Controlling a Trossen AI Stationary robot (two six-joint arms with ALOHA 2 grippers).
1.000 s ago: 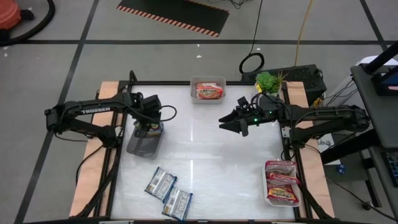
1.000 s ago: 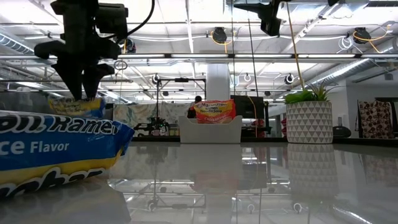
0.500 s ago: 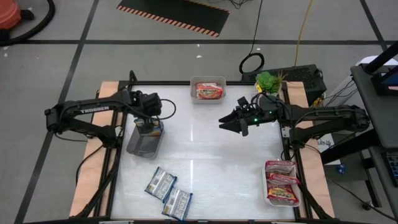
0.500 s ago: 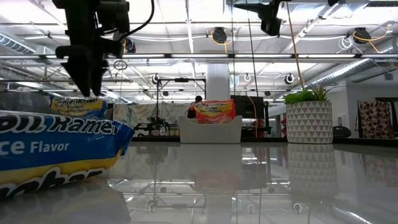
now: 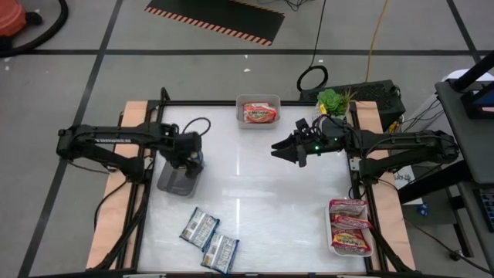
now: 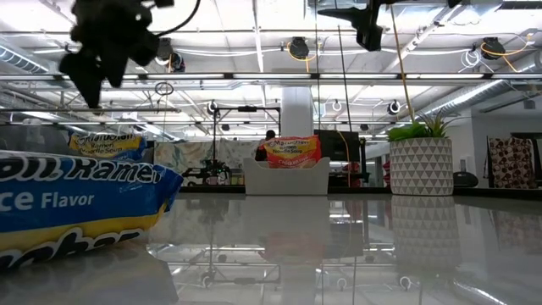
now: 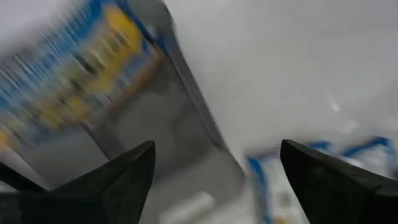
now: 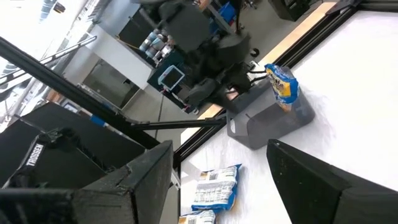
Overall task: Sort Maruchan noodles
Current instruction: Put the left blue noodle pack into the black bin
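At the left of the high view, my left gripper (image 5: 187, 151) hangs released over the grey tray (image 5: 174, 182), where a blue-and-yellow packet (image 8: 282, 84) stands on edge. Two more blue packets (image 5: 209, 240) lie flat on the counter (image 5: 262, 193) at lower centre. An orange packet (image 5: 260, 114) sits in the white tray (image 5: 258, 102) at top centre, and the maroon packets (image 5: 350, 228) fill a tray at lower right. My right gripper (image 5: 283, 152) waits right of centre, spread and empty. These packets look light, crinkly and slippery, with brittle noodles inside, so I judge a gentle pinch across the short sides is best. The nearest wrapper in the low view reads "Ramen" and "Flavor"; my left arm says "TROSSEN"
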